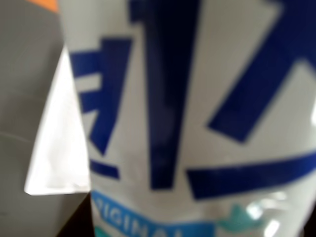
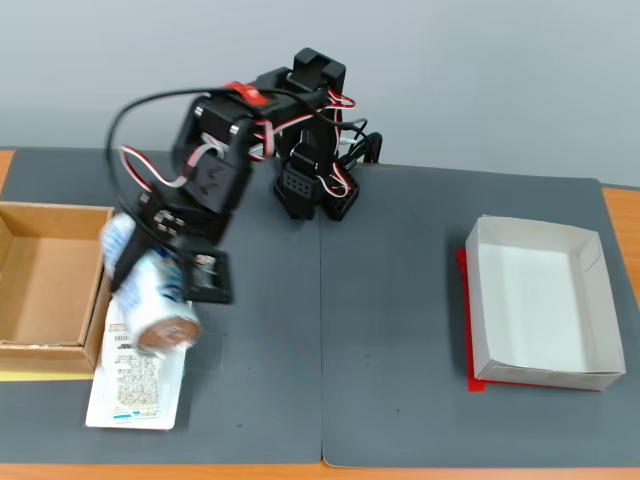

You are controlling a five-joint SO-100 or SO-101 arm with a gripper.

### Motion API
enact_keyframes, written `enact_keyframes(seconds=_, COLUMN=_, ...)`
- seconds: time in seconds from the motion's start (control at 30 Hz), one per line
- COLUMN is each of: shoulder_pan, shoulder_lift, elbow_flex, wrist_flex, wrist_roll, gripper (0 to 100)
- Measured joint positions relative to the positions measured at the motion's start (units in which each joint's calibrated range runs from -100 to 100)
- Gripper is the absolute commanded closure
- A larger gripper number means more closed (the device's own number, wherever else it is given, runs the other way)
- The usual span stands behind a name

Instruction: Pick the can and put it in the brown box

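While my gripper has its jaws clamped on the can at left-centre of the fixed view, I risk clipping the brown box wall just beside it.

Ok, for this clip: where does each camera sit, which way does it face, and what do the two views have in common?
Wrist view: rides on the gripper, pressed close to the can, whose blurred blue lettering fills the frame; no arm part is clearly visible.
Fixed view: high in front of the table, looking down and toward the arm's base; it shows the whole arm, the gripper carrying the can beside the brown box, above a flat white package, and a white box at right.
Shared: the can.
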Motion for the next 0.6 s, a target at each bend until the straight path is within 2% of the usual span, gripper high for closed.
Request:
enact_keyframes(seconds=0.17, shoulder_pan=8.8, shoulder_lift=0.0, elbow_flex=0.0, wrist_flex=-5.0, wrist_roll=1.5, gripper=90)
enact_keyframes(seconds=0.33, shoulder_pan=14.8, shoulder_lift=2.7, elbow_flex=-0.4, wrist_flex=-15.4, wrist_roll=1.8, gripper=90)
enact_keyframes(seconds=0.6, shoulder_pan=19.7, shoulder_lift=10.7, elbow_flex=-0.4, wrist_flex=-21.6, wrist_roll=2.1, gripper=90)
